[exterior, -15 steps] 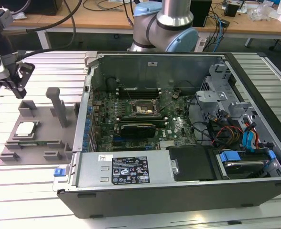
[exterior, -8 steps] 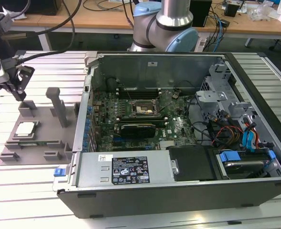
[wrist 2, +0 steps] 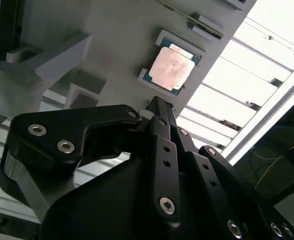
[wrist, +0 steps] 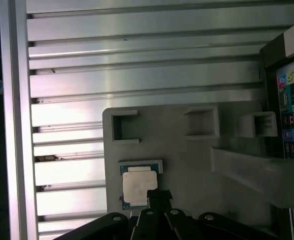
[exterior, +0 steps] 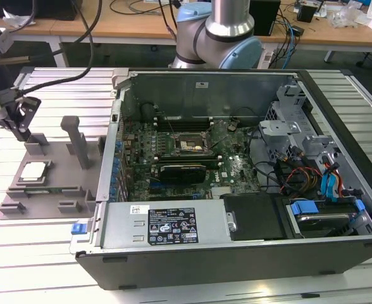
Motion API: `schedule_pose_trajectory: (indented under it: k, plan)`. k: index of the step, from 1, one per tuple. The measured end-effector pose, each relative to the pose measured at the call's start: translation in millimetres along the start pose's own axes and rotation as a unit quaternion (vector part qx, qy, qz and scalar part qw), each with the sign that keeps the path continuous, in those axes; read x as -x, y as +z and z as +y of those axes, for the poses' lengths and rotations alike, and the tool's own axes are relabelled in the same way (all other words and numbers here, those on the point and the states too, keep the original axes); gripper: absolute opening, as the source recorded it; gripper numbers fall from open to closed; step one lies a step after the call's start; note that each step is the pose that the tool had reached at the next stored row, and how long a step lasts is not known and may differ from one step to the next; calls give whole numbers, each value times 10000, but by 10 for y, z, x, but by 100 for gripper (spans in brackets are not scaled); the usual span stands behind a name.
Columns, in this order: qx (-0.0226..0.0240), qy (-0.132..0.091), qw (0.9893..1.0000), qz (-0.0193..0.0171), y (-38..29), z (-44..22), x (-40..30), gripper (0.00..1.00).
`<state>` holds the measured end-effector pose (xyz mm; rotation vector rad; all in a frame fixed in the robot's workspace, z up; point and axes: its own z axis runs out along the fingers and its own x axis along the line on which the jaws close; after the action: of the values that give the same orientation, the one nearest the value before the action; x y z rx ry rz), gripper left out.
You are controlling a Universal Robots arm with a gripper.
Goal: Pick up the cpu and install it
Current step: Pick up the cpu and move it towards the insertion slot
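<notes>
The cpu [exterior: 34, 171], a small square chip with a silvery-beige top and green edge, lies flat in a recess of the grey plastic fixture [exterior: 62, 174] at the exterior view's left. My gripper [exterior: 20, 120] hangs above the fixture, a little behind the chip and apart from it. In both wrist views the cpu [wrist 2: 172, 67] [wrist: 136, 184] lies just beyond the black fingertips, which meet in a point with nothing between them [wrist 2: 157, 103] [wrist: 158, 193]. The open cpu socket [exterior: 190, 146] sits on the green motherboard inside the computer case.
The open computer case [exterior: 236, 253] fills the middle and right of the slatted metal table [exterior: 40, 253]. Upright grey blocks [exterior: 77, 140] rise from the fixture beside the chip. The arm's base [exterior: 224, 31] stands behind the case. Cables and drives crowd the case's right side.
</notes>
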<state>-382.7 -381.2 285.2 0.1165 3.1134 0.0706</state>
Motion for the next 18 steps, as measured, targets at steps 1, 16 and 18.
schedule_pose_trajectory:
  k: [1,16,18]
  plan:
    - [0,0,10000,1,30,-7,-19,11]
    - [6,1,10000,0,354,-153,-82,11]
    - [7,0,10000,1,391,-173,-94,11]
